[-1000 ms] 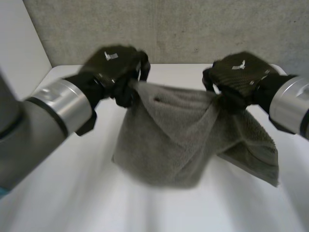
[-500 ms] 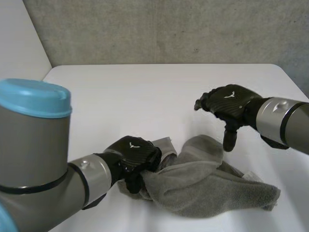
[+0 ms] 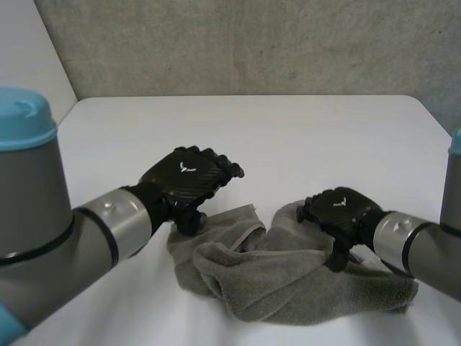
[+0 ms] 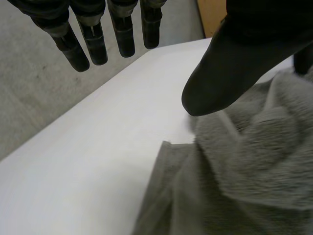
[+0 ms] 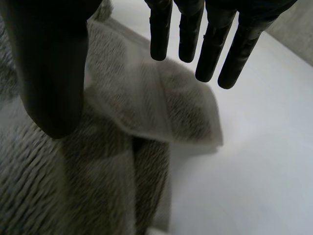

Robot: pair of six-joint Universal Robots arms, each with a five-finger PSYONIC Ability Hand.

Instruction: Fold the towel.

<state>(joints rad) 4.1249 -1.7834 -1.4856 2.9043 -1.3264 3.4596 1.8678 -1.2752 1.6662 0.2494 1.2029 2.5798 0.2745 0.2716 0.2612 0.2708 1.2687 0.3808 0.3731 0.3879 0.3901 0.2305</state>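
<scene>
The grey towel lies crumpled in a heap on the white table, near its front edge. My left hand hovers just above the towel's left end, with straight fingers and the thumb spread apart, open and holding nothing. One towel corner lies flat below that thumb. My right hand is low over the heap's right half, its thumb reaching down to the cloth. Its fingers are straight above a folded towel corner, with nothing between them and the thumb.
Bare table top stretches behind the towel to the far edge, where a grey concrete wall rises. In the left wrist view, the table's edge runs past the fingertips. My two forearms flank the towel.
A second ago both hands held the towel up by its top corners. It has dropped into a heap on the table. The right hand let go first, then the left opened and lifted off.
</scene>
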